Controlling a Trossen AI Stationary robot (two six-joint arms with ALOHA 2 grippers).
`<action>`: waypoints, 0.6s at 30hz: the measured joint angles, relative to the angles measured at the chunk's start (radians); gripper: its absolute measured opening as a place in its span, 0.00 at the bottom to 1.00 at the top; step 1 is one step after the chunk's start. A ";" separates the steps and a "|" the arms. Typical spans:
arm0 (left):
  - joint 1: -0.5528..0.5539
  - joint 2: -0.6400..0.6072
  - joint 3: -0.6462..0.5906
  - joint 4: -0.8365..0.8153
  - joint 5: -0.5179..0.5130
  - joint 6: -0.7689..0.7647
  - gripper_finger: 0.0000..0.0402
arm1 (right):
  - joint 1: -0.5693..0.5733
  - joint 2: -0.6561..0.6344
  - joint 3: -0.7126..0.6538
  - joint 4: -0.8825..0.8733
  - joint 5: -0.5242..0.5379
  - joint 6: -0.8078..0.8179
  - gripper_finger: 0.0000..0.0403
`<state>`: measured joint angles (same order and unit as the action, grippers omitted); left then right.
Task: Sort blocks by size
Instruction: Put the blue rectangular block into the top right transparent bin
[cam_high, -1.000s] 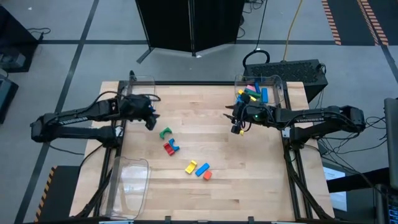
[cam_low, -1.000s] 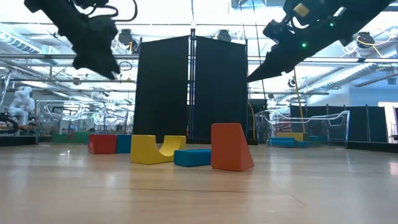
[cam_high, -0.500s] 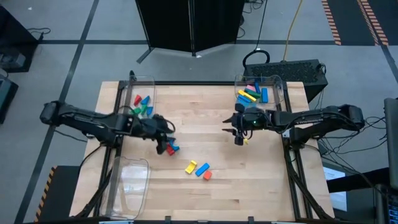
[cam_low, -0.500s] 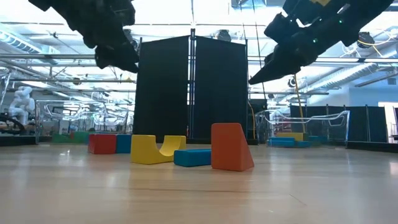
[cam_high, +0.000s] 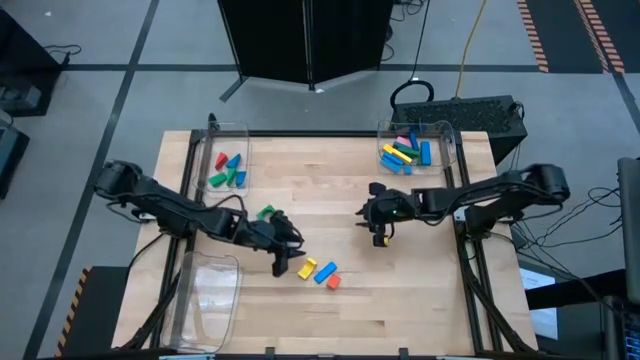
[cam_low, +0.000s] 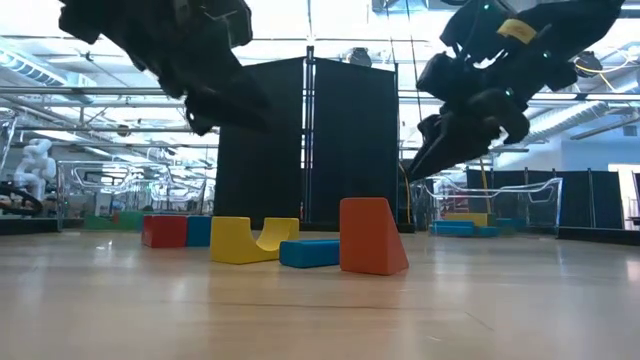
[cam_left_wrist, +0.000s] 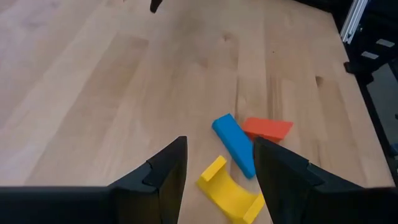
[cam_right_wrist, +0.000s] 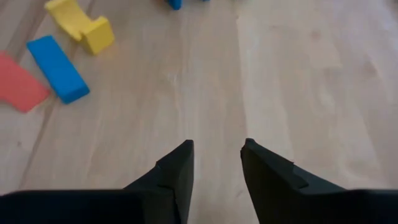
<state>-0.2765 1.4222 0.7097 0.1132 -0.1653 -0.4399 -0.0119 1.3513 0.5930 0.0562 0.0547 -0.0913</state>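
Observation:
A yellow arch block (cam_high: 307, 268), a blue bar (cam_high: 322, 272) and an orange wedge (cam_high: 333, 282) lie flat on the table near its front middle. A green block (cam_high: 265, 212) lies farther back. The low view shows a red block (cam_low: 165, 230) and another blue block (cam_low: 198, 231) behind them. My left gripper (cam_high: 287, 264) hovers open just left of the yellow arch (cam_left_wrist: 227, 193), with nothing between its fingers. My right gripper (cam_high: 380, 237) is open above bare wood (cam_right_wrist: 217, 93) to the right of the cluster, and is also empty.
A clear bin (cam_high: 228, 168) at the far left holds several blocks. Another bin (cam_high: 410, 152) at the far right holds several more. An empty clear bin (cam_high: 208, 290) stands at the near left edge. Open wood lies between the two grippers.
My left gripper has swung from the far-left bin toward the table's near edge and right, sinking, and now stands beside the yellow arch. My right gripper has come down and a little toward the near edge. No block has moved.

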 joint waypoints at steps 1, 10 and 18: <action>-0.001 0.017 0.000 0.022 -0.001 0.000 0.45 | 0.005 0.007 0.000 0.000 0.000 0.000 0.31; -0.018 0.163 0.000 0.190 -0.004 0.000 0.45 | 0.039 0.043 0.000 0.064 -0.005 0.000 0.24; -0.030 0.205 0.051 0.187 -0.082 -0.064 0.45 | 0.104 0.043 0.000 0.106 -0.008 0.000 0.27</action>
<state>-0.3061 1.6271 0.7606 0.3003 -0.2470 -0.5037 0.0918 1.3945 0.5926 0.1620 0.0463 -0.0914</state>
